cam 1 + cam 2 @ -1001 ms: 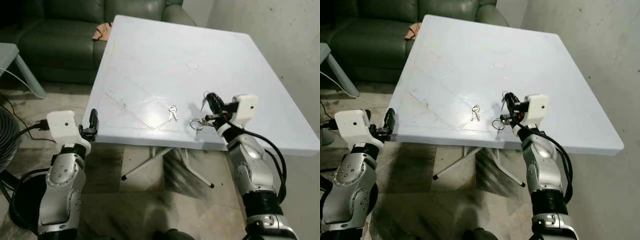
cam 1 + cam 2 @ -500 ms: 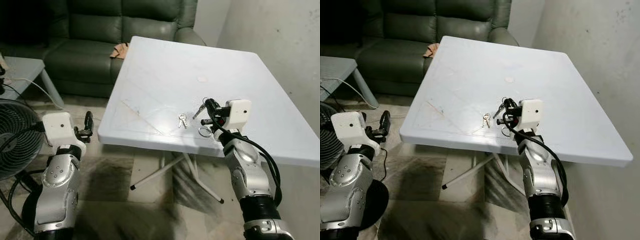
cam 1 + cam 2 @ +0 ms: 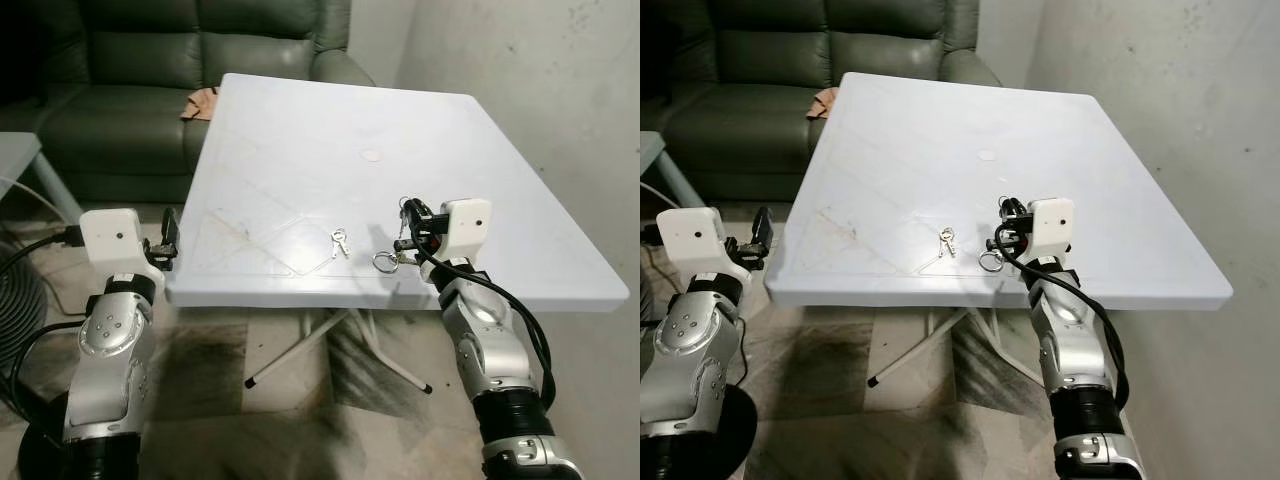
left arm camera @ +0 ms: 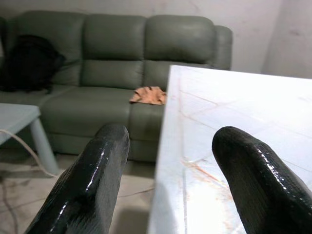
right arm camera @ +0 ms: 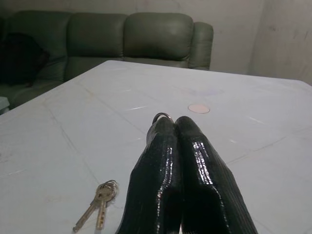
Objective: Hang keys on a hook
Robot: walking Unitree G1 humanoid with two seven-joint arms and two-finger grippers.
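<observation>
A white table [image 3: 300,120] stands before me. A small pair of keys [image 3: 340,241] lies on it near the front edge, seen in the right wrist view as keys [image 5: 100,197] to one side of the fingers. My right gripper [image 3: 408,232] hovers just over the table's front right part, shut on a bunch of keys whose metal ring [image 3: 385,262] sits at the fingertips. A bit of that ring [image 5: 162,116] peeks past the closed fingertips [image 5: 170,127]. My left gripper [image 3: 168,232] is open and empty beside the table's left edge [image 4: 165,146].
A dark green sofa [image 3: 150,60] with an orange cloth [image 3: 197,103] stands behind the table. A bare wall [image 3: 560,90] runs along the right. A round pale spot [image 3: 371,155] marks the tabletop. Folding table legs [image 3: 300,345] and a cable [image 3: 30,250] are on the floor.
The whole view has swung and shifted, so the camera moved. The right gripper keeps its hold on the key ring at the table's front; the loose keys lie where they were.
</observation>
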